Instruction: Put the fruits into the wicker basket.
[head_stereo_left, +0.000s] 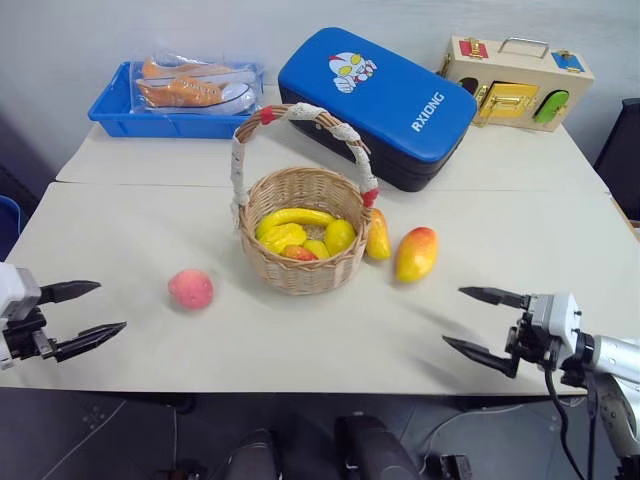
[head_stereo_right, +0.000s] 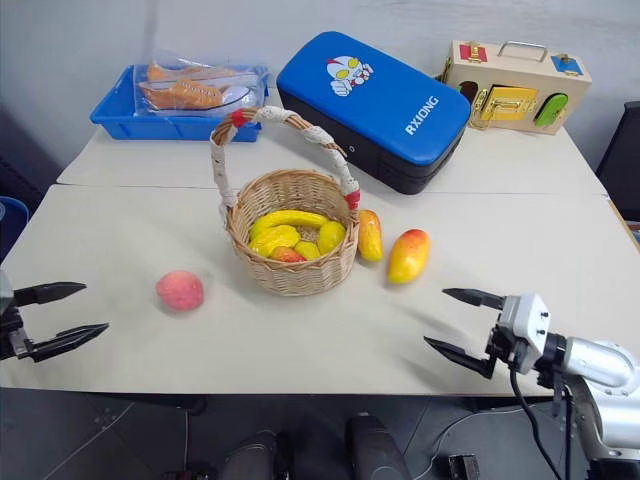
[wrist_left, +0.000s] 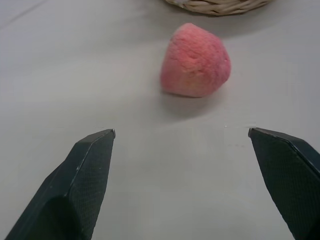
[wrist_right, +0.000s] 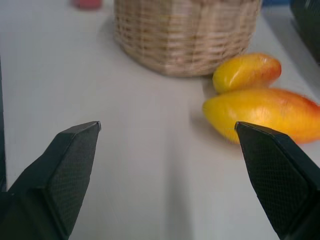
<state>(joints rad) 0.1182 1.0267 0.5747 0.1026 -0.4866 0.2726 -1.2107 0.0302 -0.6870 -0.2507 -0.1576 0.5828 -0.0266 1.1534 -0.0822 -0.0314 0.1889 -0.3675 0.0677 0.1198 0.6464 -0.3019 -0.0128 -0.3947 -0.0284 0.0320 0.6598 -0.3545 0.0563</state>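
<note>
The wicker basket (head_stereo_left: 302, 230) stands mid-table with a banana and other fruit inside, its white-corded handle arching over it. A pink-red peach (head_stereo_left: 190, 289) lies on the table to its left. Two yellow-orange mangoes lie to the basket's right: one (head_stereo_left: 377, 235) against the basket wall, the other (head_stereo_left: 416, 254) a little further out. My left gripper (head_stereo_left: 85, 309) hangs open at the table's left front, pointing at the peach (wrist_left: 195, 61) with a gap between. My right gripper (head_stereo_left: 482, 321) is open at the right front, facing the mangoes (wrist_right: 265, 112) and basket (wrist_right: 185, 32).
At the back stand a blue plastic tray (head_stereo_left: 110, 115) with wrapped orange shoes, a blue padded case (head_stereo_left: 375, 100) just behind the basket, and a wooden latch box (head_stereo_left: 515, 85). A seam runs between the two tables behind the basket.
</note>
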